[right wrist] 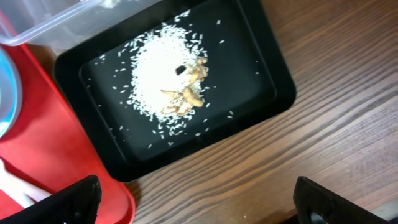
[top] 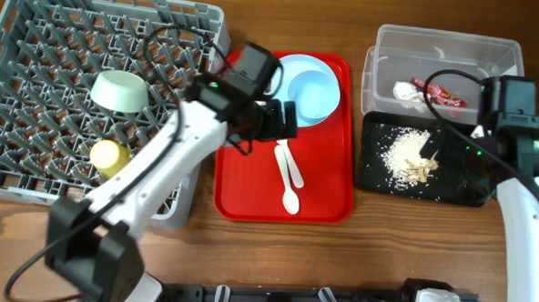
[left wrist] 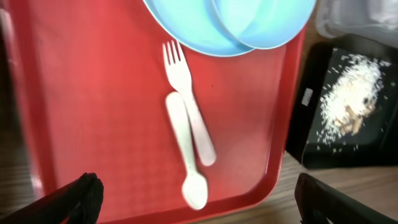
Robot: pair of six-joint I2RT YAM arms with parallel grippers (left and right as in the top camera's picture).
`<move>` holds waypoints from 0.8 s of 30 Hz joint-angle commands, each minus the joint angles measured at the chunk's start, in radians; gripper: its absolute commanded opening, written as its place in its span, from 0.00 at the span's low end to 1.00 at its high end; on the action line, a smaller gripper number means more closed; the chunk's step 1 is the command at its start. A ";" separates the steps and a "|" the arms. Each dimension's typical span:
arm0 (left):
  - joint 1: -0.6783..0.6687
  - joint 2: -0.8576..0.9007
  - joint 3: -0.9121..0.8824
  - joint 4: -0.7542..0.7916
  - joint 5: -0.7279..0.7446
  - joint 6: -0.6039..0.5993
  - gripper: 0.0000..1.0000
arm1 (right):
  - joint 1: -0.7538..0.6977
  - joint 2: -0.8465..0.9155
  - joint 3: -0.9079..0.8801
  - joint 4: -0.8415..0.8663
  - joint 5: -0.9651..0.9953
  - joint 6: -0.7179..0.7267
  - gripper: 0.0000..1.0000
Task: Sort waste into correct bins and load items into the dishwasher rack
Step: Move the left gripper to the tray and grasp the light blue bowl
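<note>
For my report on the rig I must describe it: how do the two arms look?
Both look alike. The left arm and right arm have white links, black joint housings and black fingers. Thin black cables loop along them. A small green light shows on the right arm.

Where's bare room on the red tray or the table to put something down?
Red tray: bare strip between its left rim and the fork and spoon, below the plate. Table: bare wood in front of the black tray, right of the red tray. Crowded: tray's far end, filled by plate and bowl; black tray's middle, covered in food scraps.
</note>
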 commanded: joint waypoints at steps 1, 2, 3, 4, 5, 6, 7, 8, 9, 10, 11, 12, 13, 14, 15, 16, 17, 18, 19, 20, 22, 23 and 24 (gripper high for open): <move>-0.037 0.083 -0.004 0.079 -0.037 -0.113 1.00 | -0.035 -0.004 -0.001 -0.002 -0.026 -0.051 0.99; -0.040 0.092 -0.004 0.122 -0.043 -0.084 1.00 | -0.038 -0.004 -0.001 -0.002 -0.026 -0.050 1.00; -0.043 0.097 -0.003 0.166 -0.043 -0.019 1.00 | -0.039 -0.004 -0.001 -0.001 -0.026 -0.051 1.00; -0.043 0.099 -0.003 0.208 -0.042 0.048 1.00 | -0.039 -0.004 -0.001 -0.001 -0.026 -0.051 1.00; -0.043 0.099 -0.003 0.253 -0.043 0.130 0.99 | -0.039 -0.004 -0.001 -0.001 -0.026 -0.051 1.00; -0.043 0.099 0.002 0.278 -0.043 0.185 1.00 | -0.039 -0.004 -0.001 -0.001 -0.026 -0.051 1.00; -0.043 0.099 0.010 0.294 -0.045 0.237 1.00 | -0.039 -0.004 -0.001 -0.001 -0.026 -0.051 1.00; -0.042 0.101 0.025 0.305 -0.070 0.285 1.00 | -0.039 -0.004 -0.001 0.000 -0.026 -0.051 1.00; -0.042 0.103 0.041 0.309 -0.091 0.335 1.00 | -0.039 -0.004 -0.001 -0.001 -0.026 -0.051 1.00; -0.042 0.106 0.053 0.312 -0.106 0.372 1.00 | -0.039 -0.004 -0.001 -0.001 -0.026 -0.051 1.00; -0.044 0.112 0.076 0.313 -0.126 0.439 1.00 | -0.039 -0.004 -0.001 -0.001 -0.026 -0.051 1.00; -0.047 0.117 0.092 0.315 -0.139 0.496 1.00 | -0.039 -0.004 -0.001 -0.002 -0.026 -0.051 1.00; -0.050 0.124 0.104 0.323 -0.150 0.550 1.00 | -0.039 -0.004 -0.001 -0.002 -0.027 -0.051 1.00; -0.053 0.129 0.108 0.340 -0.159 0.602 1.00 | -0.039 -0.004 -0.001 -0.002 -0.028 -0.051 1.00; -0.057 0.134 0.108 0.361 -0.164 0.652 1.00 | -0.039 -0.004 -0.001 -0.002 -0.035 -0.052 1.00; -0.060 0.140 0.108 0.380 -0.164 0.688 1.00 | -0.039 -0.004 -0.001 -0.001 -0.042 -0.051 1.00; -0.066 0.148 0.108 0.407 -0.163 0.732 1.00 | -0.039 -0.004 -0.001 -0.001 -0.042 -0.051 1.00; -0.070 0.154 0.108 0.427 -0.162 0.749 1.00 | -0.039 -0.004 -0.001 -0.001 -0.041 -0.052 1.00; -0.076 0.164 0.108 0.453 -0.163 0.750 1.00 | -0.039 -0.004 -0.001 -0.001 -0.041 -0.053 1.00; -0.083 0.175 0.108 0.476 -0.162 0.749 1.00 | -0.039 -0.004 -0.001 -0.002 -0.042 -0.058 1.00; -0.100 0.205 0.108 0.520 -0.162 0.750 1.00 | -0.039 -0.004 -0.001 -0.002 -0.042 -0.068 1.00; -0.107 0.222 0.108 0.536 -0.162 0.750 1.00 | -0.039 -0.004 -0.001 -0.002 -0.042 -0.072 1.00; -0.112 0.235 0.108 0.543 -0.162 0.750 0.99 | -0.039 -0.004 -0.001 -0.002 -0.042 -0.077 1.00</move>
